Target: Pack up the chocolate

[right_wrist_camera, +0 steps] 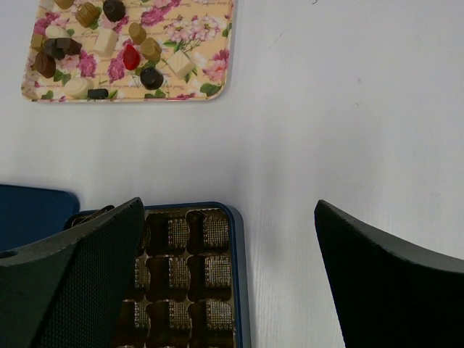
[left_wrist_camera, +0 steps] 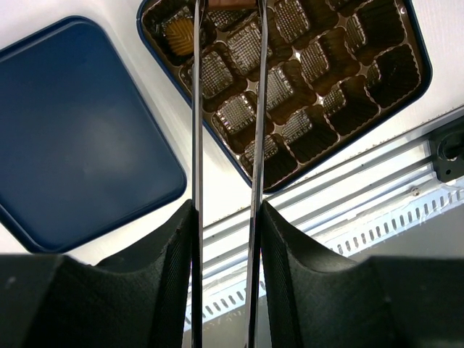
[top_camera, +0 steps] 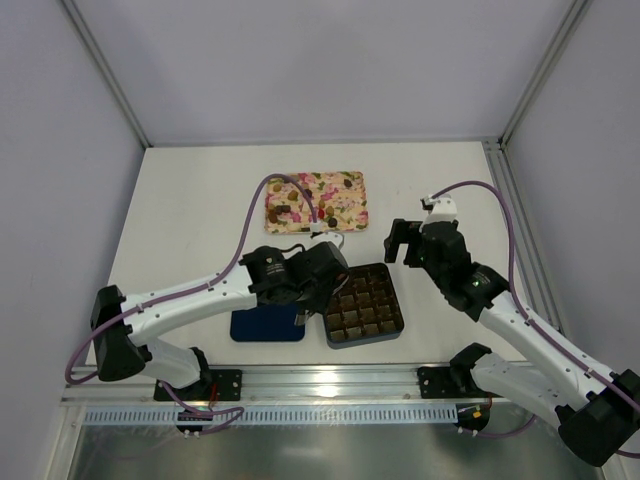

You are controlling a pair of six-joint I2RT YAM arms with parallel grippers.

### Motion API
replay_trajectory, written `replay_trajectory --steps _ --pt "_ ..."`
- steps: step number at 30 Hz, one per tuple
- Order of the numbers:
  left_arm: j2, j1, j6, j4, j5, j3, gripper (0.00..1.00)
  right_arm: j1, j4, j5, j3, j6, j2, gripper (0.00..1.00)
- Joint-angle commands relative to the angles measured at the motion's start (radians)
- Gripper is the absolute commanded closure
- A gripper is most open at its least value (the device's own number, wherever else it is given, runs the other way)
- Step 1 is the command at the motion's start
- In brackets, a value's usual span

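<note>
Left tool (left_wrist_camera: 226, 9) above box (left_wrist_camera: 391, 69) edge; right tool (right_wrist_camera: 228, 205) spread near box corner.

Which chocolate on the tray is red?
The glossy red piece between a whitish block and a tan piece on the floral tray; the others are brown, tan or whitish.

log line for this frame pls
left gripper over box, grip unclear | right gripper open, empty | one tan chocolate seen in box | other chocolates on tray
</note>
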Motion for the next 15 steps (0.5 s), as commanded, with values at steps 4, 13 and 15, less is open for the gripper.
replay_trajectory --steps 4,13,15 --pt "-0.034 -0.006 -0.018 0.027 -0.038 0.006 0.60 -0.003 0.012 -0.002 0.003 0.011 -0.018 0.00" --pt "-0.028 -0.006 -0.010 0.026 -0.041 0.017 0.57 -0.003 0.010 -0.004 0.007 0.009 -0.018 0.00" --pt "-0.036 -0.006 -0.010 0.023 -0.043 0.021 0.58 -0.003 0.010 -0.002 0.009 0.012 -0.021 0.00"
